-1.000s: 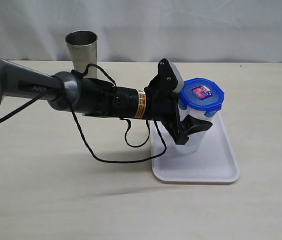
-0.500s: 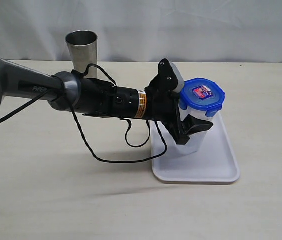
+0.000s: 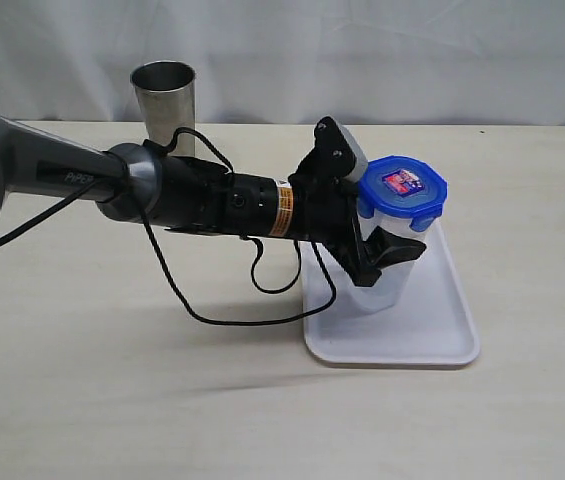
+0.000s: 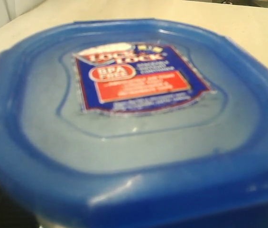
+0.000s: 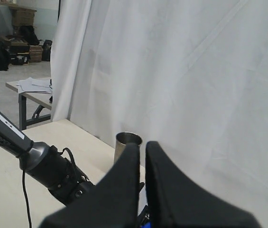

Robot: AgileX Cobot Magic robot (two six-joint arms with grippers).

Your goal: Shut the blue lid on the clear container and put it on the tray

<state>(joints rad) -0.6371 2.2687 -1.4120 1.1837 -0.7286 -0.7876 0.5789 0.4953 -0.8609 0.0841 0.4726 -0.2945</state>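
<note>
Grips clear container in left claw, blue lid seated just above, tray directly beneath. Holds right claw closed, empty, well apart. Could tip the container if released before its base sits flat, or snagged while backing out.

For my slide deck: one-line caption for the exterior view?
Left hand holds the clear container, blue lid on, upright over the tray; steel cup stands behind.
</note>
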